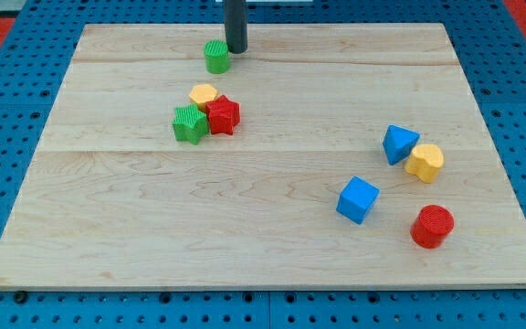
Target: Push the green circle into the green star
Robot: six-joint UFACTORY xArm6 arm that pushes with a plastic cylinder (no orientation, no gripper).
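The green circle (216,57) sits near the view's top, left of centre, on the wooden board (263,247). My tip (236,49) stands just to its right and slightly above, touching or almost touching it. The green star (189,124) lies lower and a little to the left, pressed against a red star (223,116) and a yellow block (204,95).
At the view's right a blue triangle-like block (399,143) touches a yellow block (425,162). A blue cube (358,199) and a red circle (432,226) lie below them. Blue pegboard surrounds the board.
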